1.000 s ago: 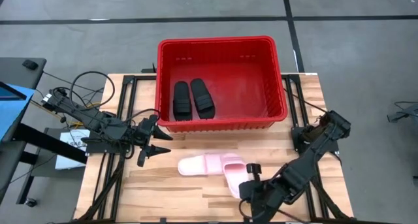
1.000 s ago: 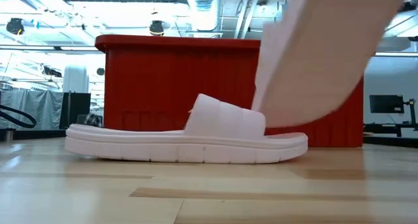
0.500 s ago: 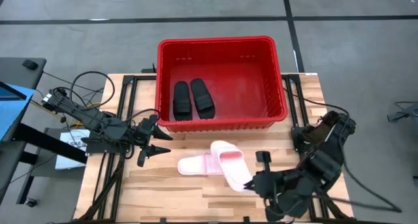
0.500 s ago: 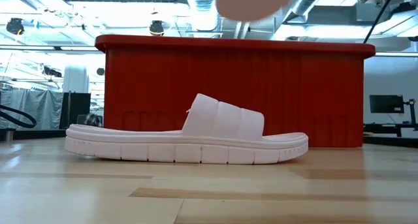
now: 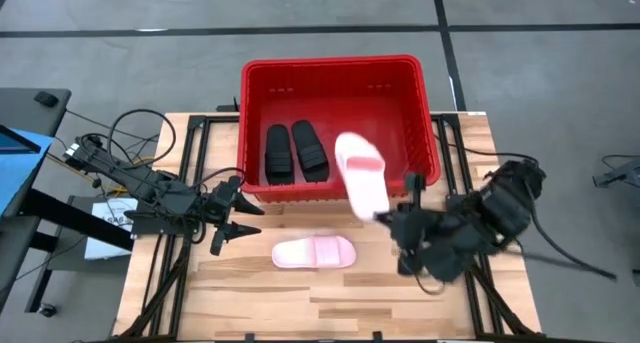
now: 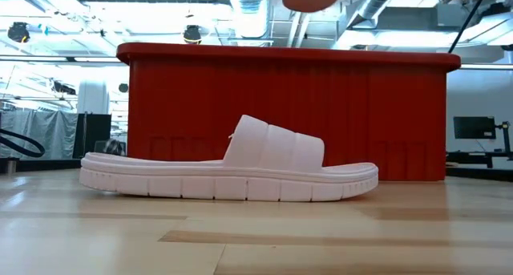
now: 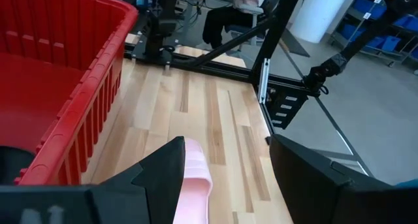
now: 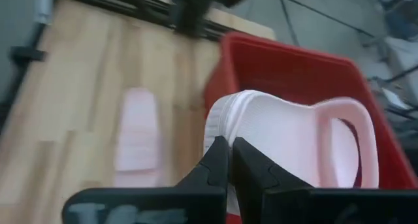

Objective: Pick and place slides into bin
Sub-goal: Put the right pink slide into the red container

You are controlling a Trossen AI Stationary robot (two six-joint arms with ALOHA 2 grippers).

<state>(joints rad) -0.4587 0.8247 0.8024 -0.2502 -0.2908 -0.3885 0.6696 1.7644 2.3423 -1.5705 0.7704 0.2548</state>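
Note:
The red bin [image 5: 340, 73] stands at the table's far side with two black slides [image 5: 294, 151] lying on its floor. One pale pink slide [image 5: 314, 252] lies flat on its sole on the table in front of the bin, and also shows in the low view [image 6: 232, 167]. My right gripper [image 5: 385, 217] is shut on the second pink slide [image 5: 360, 171], which is raised over the bin's near wall. My left gripper [image 5: 232, 221] waits open and empty at the left of the table, near the bin's near-left corner. My right gripper pinches the sole's edge [image 8: 222, 127] between its two fingers at the slide's near end, the end away from the strap [image 8: 346, 142]. The fingers come from the table's near right side. The slide is lifted clear and its far end reaches over the bin's near wall.
The bin's near wall [image 6: 280, 115] rises behind the lying pink slide. The right half of the bin's floor [image 5: 390, 133] is bare. Black frame rails [image 5: 190, 183] run along both sides of the table. A seated person [image 7: 235, 8] shows beyond the table in the left wrist view.
My right gripper has risen and gone toward the far edge and the bin, still shut on the pink slide. The slide, which was tilted beside the other pink one, is lifted clear and now reaches over the bin's near wall. The other slide has stayed.

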